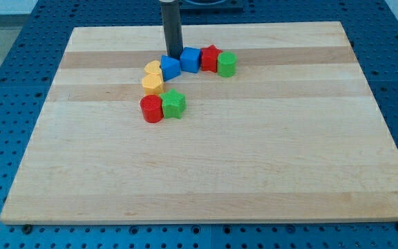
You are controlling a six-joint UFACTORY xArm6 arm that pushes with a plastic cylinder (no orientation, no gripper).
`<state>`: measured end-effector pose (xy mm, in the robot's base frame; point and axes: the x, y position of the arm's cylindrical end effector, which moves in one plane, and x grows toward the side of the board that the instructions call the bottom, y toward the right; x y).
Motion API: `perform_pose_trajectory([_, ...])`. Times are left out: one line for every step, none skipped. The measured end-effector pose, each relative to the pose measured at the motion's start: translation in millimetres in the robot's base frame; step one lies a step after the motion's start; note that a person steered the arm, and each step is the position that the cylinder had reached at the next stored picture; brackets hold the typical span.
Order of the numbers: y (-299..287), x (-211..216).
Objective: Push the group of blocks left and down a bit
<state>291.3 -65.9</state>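
My tip (173,56) was parked right behind the blue triangular block (170,68) at the top of the wooden board (254,166); no claw here, just a plain dark rod. Rest of the bunch curved around it: blue cube (190,59), red star (209,57) and green cylinder (226,63) to the view's right, a yellow heart, a yellow hexagon, a red cylinder (151,108) and a green star (174,104) below.

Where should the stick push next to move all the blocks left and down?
Probably slide my tip round to the view's right of the green cylinder block, then push left and down. It now sits at the cluster's top, behind the blue triangular block, with most blocks to its right and below.
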Motion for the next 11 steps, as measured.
perform_pose_trajectory([-3.0,0.0])
perform_pose_trajectory([-9.3,0.0])
perform_pose_trajectory([-21.7,-0.8])
perform_pose_trajectory([-39.4,-1.2])
perform_pose_trajectory([-45.3,-1.2])
perform_pose_trajectory([-44.6,5.0])
perform_pose_trajectory([-44.6,13.5])
perform_pose_trajectory([-40.6,15.6])
perform_pose_trajectory([-33.4,23.9])
perform_pose_trajectory([-27.8,31.6])
perform_pose_trajectory([-27.6,31.8])
